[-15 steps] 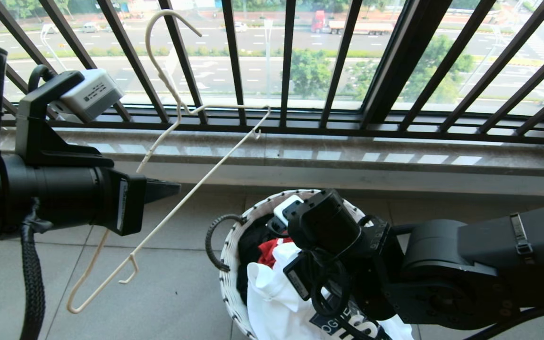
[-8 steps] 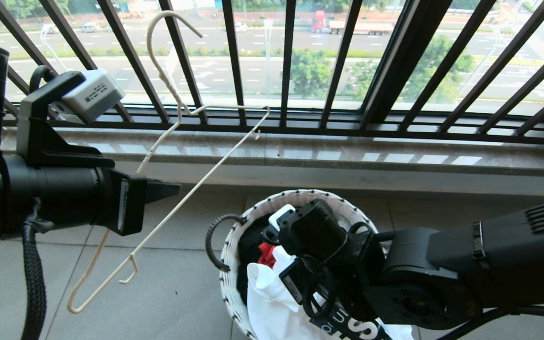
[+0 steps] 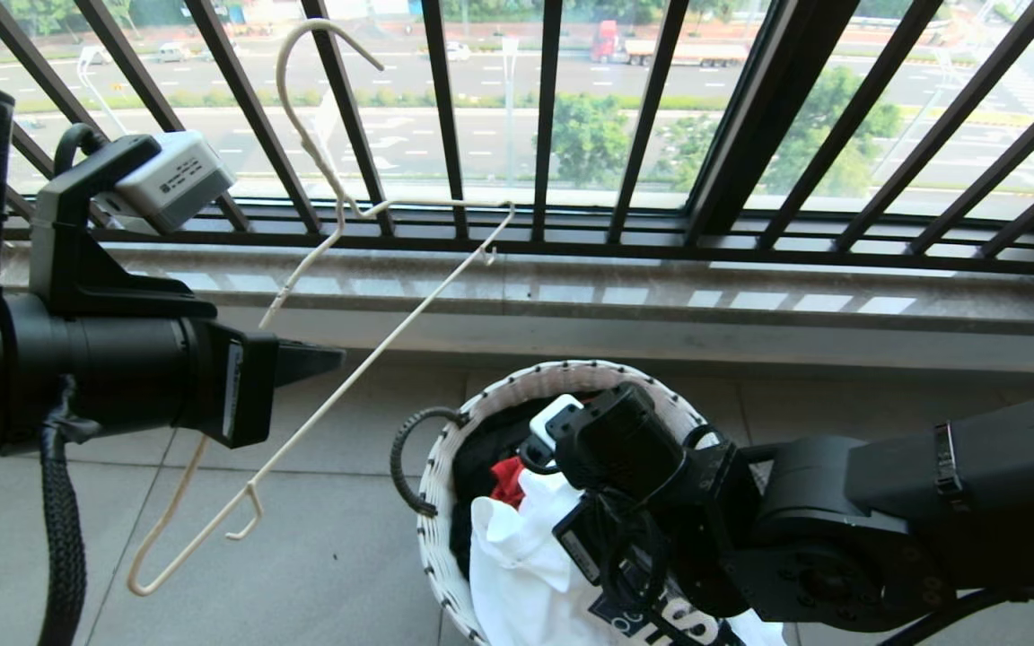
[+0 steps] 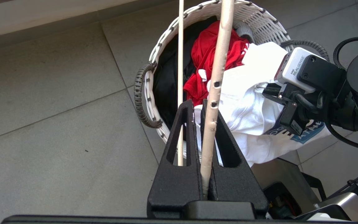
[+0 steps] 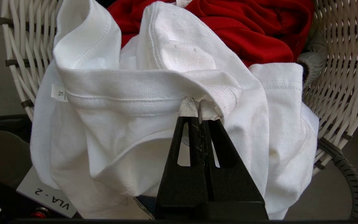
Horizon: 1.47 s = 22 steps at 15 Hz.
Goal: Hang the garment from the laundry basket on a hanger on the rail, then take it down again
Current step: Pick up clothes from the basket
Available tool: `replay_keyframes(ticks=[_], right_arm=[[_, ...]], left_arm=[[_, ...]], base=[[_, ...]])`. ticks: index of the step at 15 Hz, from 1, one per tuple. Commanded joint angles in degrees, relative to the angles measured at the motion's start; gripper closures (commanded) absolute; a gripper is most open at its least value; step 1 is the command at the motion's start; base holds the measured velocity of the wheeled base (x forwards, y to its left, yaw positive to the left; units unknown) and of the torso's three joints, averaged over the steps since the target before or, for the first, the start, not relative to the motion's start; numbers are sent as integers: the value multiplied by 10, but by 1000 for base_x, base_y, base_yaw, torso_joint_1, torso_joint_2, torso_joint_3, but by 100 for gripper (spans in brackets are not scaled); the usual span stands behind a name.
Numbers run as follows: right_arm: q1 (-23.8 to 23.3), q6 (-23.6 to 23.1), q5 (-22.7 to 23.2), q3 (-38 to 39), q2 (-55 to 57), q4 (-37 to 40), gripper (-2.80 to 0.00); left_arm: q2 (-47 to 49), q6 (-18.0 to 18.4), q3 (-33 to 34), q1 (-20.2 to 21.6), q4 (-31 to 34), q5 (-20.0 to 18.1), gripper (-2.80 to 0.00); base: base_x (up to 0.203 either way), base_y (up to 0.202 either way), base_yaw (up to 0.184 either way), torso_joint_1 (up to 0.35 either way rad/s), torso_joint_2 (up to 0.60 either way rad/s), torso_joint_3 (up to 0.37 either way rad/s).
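My left gripper (image 3: pixel 337 357) is held out at the left, shut on the thin cream-white hanger (image 3: pixel 373 345), whose hook points up in front of the window bars. One hanger bar (image 4: pixel 218 77) runs up between the shut jaws of the left gripper (image 4: pixel 196 104). The white garment (image 3: pixel 526 574) spills over the near rim of the round white laundry basket (image 3: pixel 517 386). My right gripper (image 5: pixel 197 104) is down in the basket, shut on the ribbed collar of the garment (image 5: pixel 129 93). The rail is out of view.
A red garment (image 5: pixel 253 31) and a black one (image 4: pixel 166 77) lie deeper in the basket. The black barred window railing (image 3: pixel 544 117) and a stone sill (image 3: pixel 661 296) stand just behind it. Grey tiled floor (image 3: pixel 302 538) lies to the basket's left.
My right arm swayed a little over the basket, away and then back, with its gripper staying shut. The left arm and the hanger have not moved.
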Motion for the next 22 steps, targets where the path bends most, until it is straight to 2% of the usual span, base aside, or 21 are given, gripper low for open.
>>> replay_keyframes(ticks=[1, 6, 17, 19, 22], right_arm=[[-7, -5, -1, 8, -10, 0, 0], [-18, -22, -1, 25, -38, 0, 0], [-18, -27, -4, 86, -92, 48, 0], [-21, -17, -4, 95, -96, 83, 0], [-23, -10, -2, 98, -144, 73, 0]], left_arm=[[0, 0, 0, 0, 1, 0, 0], [1, 0, 0, 0, 1, 0, 0], [4, 0, 0, 0, 1, 1, 0], [5, 0, 0, 0, 1, 1, 0], [13, 0, 1, 0, 2, -1, 0]], base=[[0, 0, 0, 0, 0, 0], [0, 0, 0, 0, 0, 0], [0, 0, 0, 0, 0, 0], [0, 0, 0, 0, 0, 0], [0, 0, 0, 0, 0, 0]])
